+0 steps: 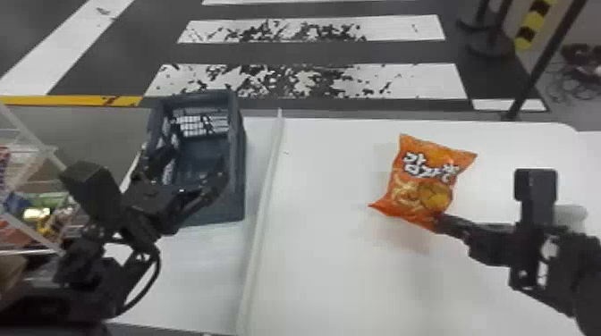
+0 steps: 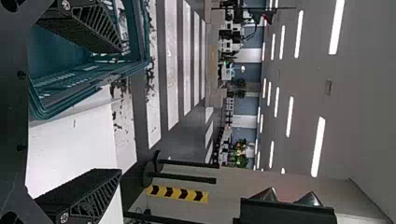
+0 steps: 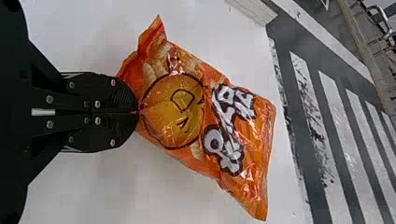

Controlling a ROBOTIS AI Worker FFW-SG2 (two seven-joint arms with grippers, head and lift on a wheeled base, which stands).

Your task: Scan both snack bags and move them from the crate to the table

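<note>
Holding the orange bag (image 1: 425, 181) by its near right corner, the right pincer (image 3: 136, 112) hung over the bench (image 1: 322, 250), right of the crate (image 1: 238, 156); the left pincer (image 1: 194, 160) gaped at the crate.

We've got a broad white table (image 1: 340, 277), and straight down it, from the far edge towards the near edge, runs a raised white strip (image 1: 264, 201)! Left of that, up by the far left corner, we find the blue-grey crate (image 1: 237, 187), standing open top up. Across we go: a tiny dark mark (image 1: 286, 153) near the far edge, then that rounded far right corner!
</note>
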